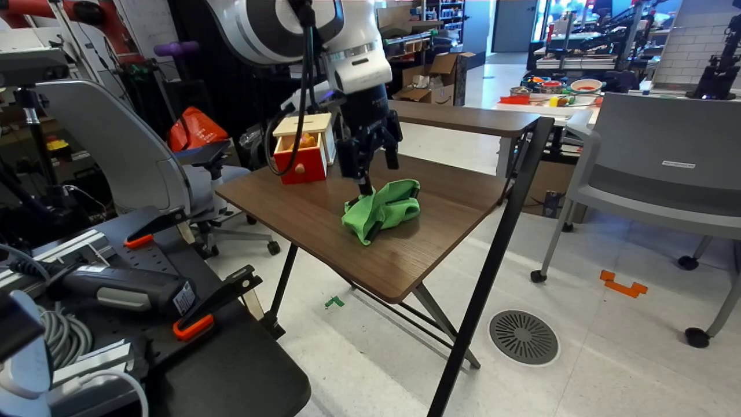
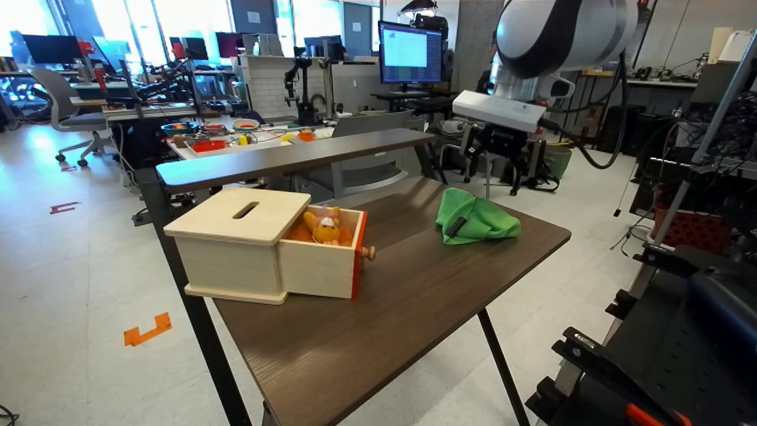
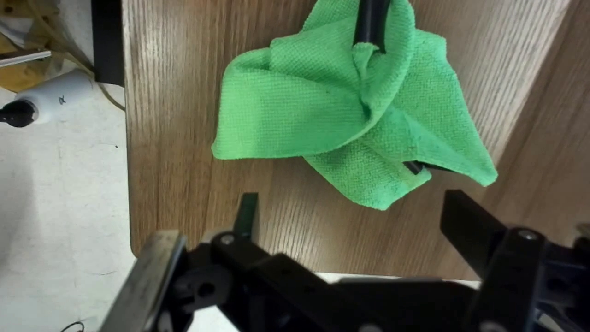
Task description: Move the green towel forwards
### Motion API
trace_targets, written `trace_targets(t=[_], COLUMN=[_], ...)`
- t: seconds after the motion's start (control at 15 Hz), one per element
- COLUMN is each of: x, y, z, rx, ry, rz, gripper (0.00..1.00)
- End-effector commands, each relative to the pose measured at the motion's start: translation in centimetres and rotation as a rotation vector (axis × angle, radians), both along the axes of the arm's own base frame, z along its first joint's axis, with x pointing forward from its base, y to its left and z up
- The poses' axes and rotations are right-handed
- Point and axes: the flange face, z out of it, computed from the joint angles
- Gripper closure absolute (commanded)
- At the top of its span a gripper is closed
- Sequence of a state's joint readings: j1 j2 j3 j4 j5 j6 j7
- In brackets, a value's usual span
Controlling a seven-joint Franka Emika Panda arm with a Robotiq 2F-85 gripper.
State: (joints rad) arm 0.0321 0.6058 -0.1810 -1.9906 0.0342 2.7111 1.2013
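The green towel (image 1: 386,204) lies crumpled on the brown wooden table (image 1: 301,202). It shows in an exterior view (image 2: 482,219) near the table's far right end, and in the wrist view (image 3: 286,115) in the upper middle. A black cylinder (image 3: 371,23) sticks out of its folds, and a smaller black piece (image 3: 413,167) shows at its lower edge. My gripper (image 3: 352,195) is open, its fingers wide apart with nothing between them. In both exterior views the gripper (image 1: 378,178) hangs above the towel, pointing down; it also shows here (image 2: 491,184).
A pale wooden box (image 2: 230,260) stands on the table with its red-fronted drawer (image 1: 301,165) pulled out. An orange toy (image 2: 326,229) lies in the drawer. A raised shelf (image 2: 295,157) runs along one table side. A white bottle (image 3: 60,94) shows beyond the table edge.
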Motion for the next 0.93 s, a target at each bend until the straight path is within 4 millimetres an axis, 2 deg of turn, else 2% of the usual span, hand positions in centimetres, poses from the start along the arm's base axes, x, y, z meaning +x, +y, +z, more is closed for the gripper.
trace_targets(t=[0.0,0.47,0.87], x=[1.6,2.4,0.7], y=[0.7,2.6,5.2], z=[-2.8,-7.0,-9.4], rx=[-0.003,-0.006,0.015], ry=[-0.003,0.028,0.075], rz=[-0.056,-0.05,0.004], gripper=[0.0,0.0,0.0])
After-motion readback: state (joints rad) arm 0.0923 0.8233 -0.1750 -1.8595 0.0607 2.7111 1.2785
